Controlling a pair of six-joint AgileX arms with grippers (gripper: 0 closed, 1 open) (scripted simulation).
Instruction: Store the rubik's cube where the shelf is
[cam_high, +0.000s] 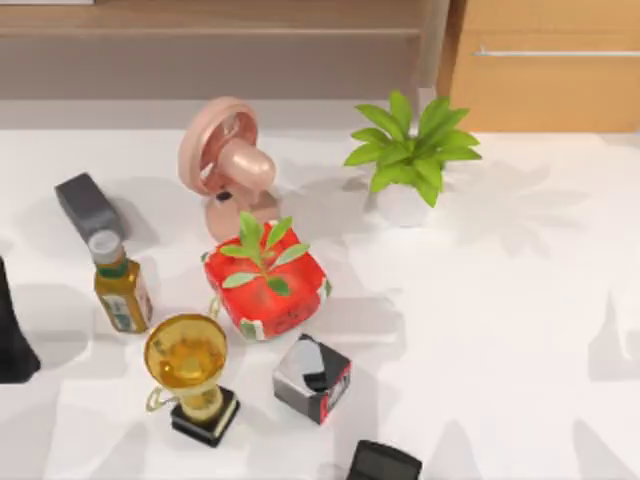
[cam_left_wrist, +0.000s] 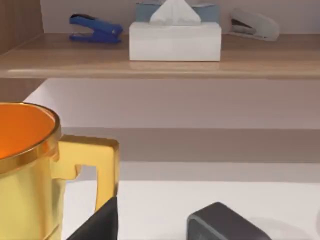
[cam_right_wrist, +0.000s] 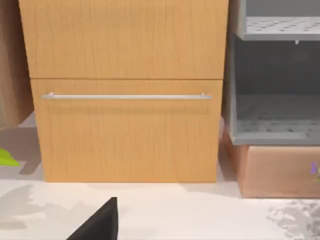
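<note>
1. The shelf (cam_high: 200, 18) runs along the table's back left: a smooth, light-brown board over a grey-brown recess.
2. The left arm (cam_high: 12, 340) waits at the left edge; whether either gripper is open or closed, I cannot tell.
3. My call: pinch the rubik's cube on flat opposite faces, then carry it high over the glossy trophy (cam_high: 188, 372) and the round fan (cam_high: 225, 160).

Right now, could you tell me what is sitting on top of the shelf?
On the shelf sit a blue stapler, a white tissue box and a grey stapler. The tissue box partly covers a blue-grey item behind it.
</note>
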